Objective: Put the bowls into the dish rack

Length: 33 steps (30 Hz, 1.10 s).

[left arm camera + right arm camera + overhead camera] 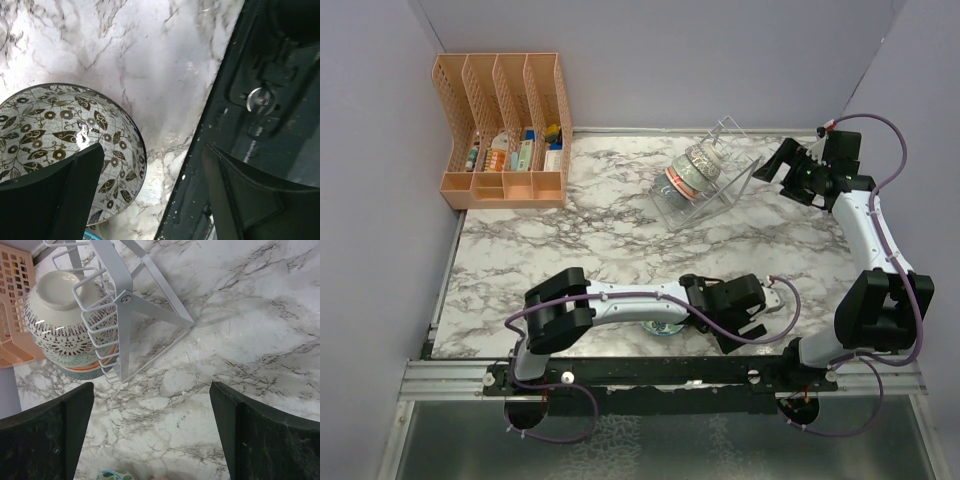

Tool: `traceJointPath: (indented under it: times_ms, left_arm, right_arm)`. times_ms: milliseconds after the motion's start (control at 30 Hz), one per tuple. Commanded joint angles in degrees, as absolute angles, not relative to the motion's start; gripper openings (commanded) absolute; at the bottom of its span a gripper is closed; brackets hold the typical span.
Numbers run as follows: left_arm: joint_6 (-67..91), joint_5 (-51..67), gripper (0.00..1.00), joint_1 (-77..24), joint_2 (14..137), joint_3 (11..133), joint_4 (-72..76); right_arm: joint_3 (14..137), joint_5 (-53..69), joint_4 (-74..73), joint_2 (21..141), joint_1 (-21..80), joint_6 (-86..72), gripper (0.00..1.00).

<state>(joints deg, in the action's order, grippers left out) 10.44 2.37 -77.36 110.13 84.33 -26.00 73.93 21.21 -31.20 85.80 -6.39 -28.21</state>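
Note:
The white wire dish rack [715, 205] stands at the back right and also shows in the right wrist view [122, 325]. It holds nested bowls on their sides [692, 172]: a brown-grey lattice bowl [55, 315], with a red-rimmed one [85, 356] and a teal-green one [82, 372] under it. A pale bowl with a dark leaf pattern [55, 135] lies on the marble by the front rail. My left gripper [150, 150] is open, with one finger over this bowl's inside and the other over the rail [740, 320]. My right gripper [150, 390] is open and empty above the marble, right of the rack [782, 168].
A teal-rimmed leaf-patterned bowl [667, 328] sits under my left arm; its edge shows in both wrist views [92, 235] [116, 474]. The orange slotted organizer [505, 130] stands at the back left. The black mounting rail [250, 125] runs along the near table edge.

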Motion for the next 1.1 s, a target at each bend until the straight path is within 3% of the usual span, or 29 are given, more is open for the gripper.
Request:
traceJointPath:
  times_ms: [0, 200, 400, 833, 1067]
  left_arm:
    - [7.3, -2.0, 0.75, -77.6, 112.0, 82.5, -23.3]
    - [4.9, -2.3, 0.50, -77.6, 113.7, 81.8, -24.0]
    - [4.1, -1.3, 0.00, -77.6, 114.0, 81.1, -24.4]
    - [6.3, 2.9, 0.00, -69.7, 104.6, 85.2, -26.9]
    - [15.0, 14.7, 0.00, -59.9, 102.2, 103.3, -26.6]
  right_arm:
    - [73.5, 21.7, -28.8, 84.3, -6.8, -27.9, 1.00]
    - [74.0, 21.6, -28.9, 84.9, -6.7, -27.9, 1.00]
    - [74.2, 21.2, -29.0, 85.1, -6.8, -27.9, 1.00]
    - [74.7, 20.1, -29.2, 85.4, -7.9, -28.8, 1.00]
    - [74.9, 21.5, -28.1, 85.5, -8.5, -30.1, 1.00]
